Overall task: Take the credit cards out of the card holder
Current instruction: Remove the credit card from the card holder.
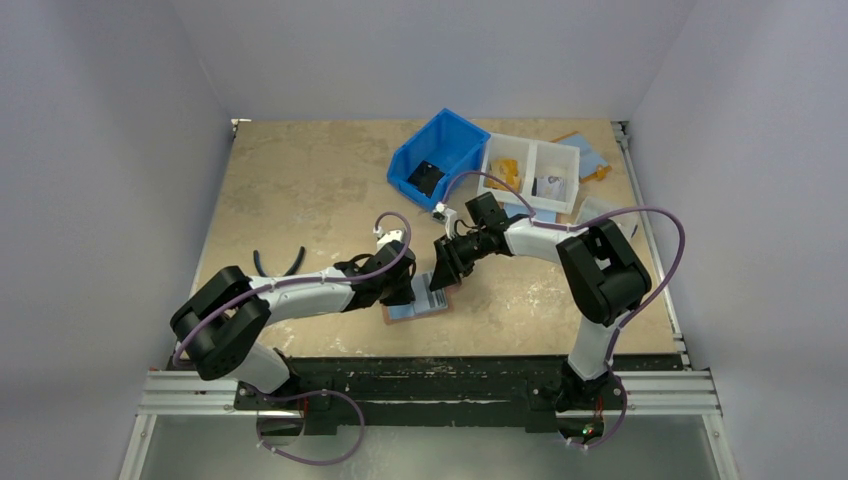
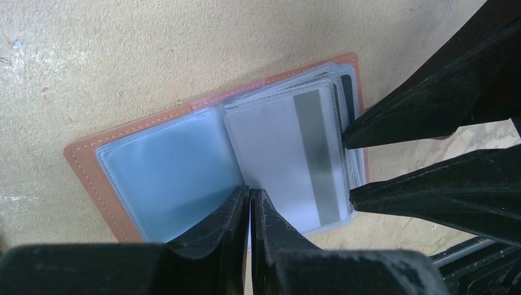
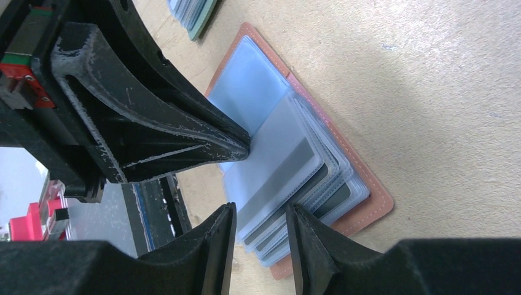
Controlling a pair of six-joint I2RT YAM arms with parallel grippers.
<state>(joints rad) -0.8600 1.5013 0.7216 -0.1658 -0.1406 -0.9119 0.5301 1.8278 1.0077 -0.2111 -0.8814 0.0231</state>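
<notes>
The card holder (image 1: 398, 314) lies open flat on the table, salmon-brown leather (image 2: 83, 169) with light-blue lining and clear sleeves. A pale card with a grey stripe (image 2: 276, 153) shows in the top sleeve, and more cards (image 3: 335, 196) sit in the sleeves fanned under it. My left gripper (image 2: 250, 192) is shut, its tips pressed on the holder's middle fold. My right gripper (image 3: 261, 212) is open, its jaws on either side of the sleeves' outer edge, not clamped. Its fingers (image 2: 430, 123) reach in from the right in the left wrist view.
A small pile of cards (image 3: 193, 15) lies on the table just beyond the holder. At the back stand a blue bin (image 1: 440, 160) and a white two-part tray (image 1: 530, 175), with a flat blue-lined folder (image 1: 582, 152) behind. Black pliers (image 1: 278, 263) lie at the left.
</notes>
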